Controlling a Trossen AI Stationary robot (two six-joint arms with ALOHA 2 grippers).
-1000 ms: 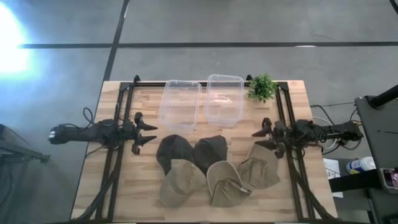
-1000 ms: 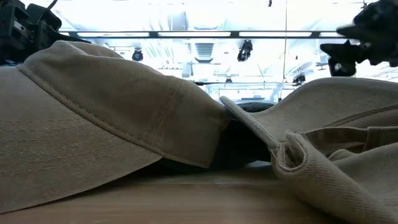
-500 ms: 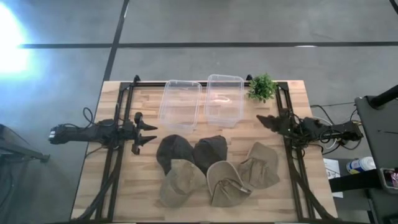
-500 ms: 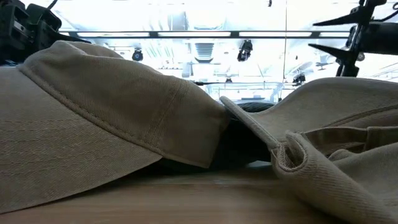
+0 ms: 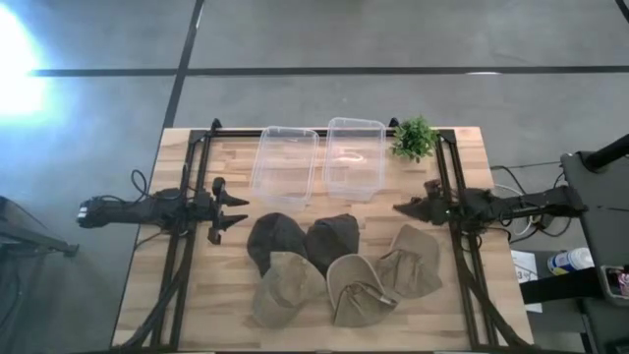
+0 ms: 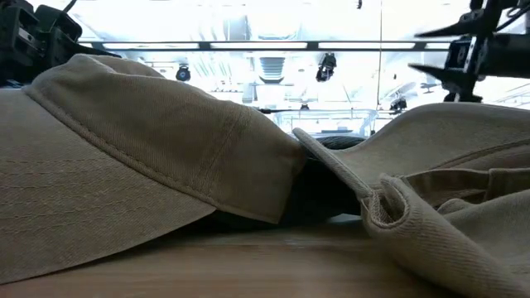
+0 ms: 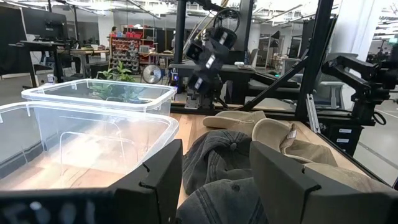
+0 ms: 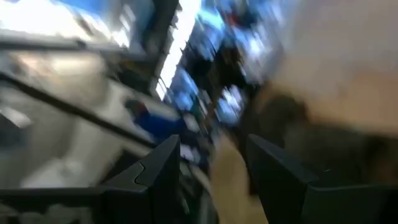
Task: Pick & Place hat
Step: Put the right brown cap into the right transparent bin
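Several caps lie in a cluster on the near half of the table: two dark grey caps and three khaki caps. The khaki ones overlap the grey ones' near edges. My right gripper hangs open in the air above the table, just beyond the rightmost khaki cap, with one finger above the other. My left gripper waits open at the table's left side, pointing at the grey caps.
Two clear plastic bins stand side by side at the far middle of the table, with a small green plant to their right. Black frame rails run along both sides. Bare wood lies near left.
My right gripper swung toward the table's far edge, then came back and reached slightly toward the table's middle. It rolled about an eighth of a turn, so its fingers now stand one above the other. It stayed open. The caps have not moved.
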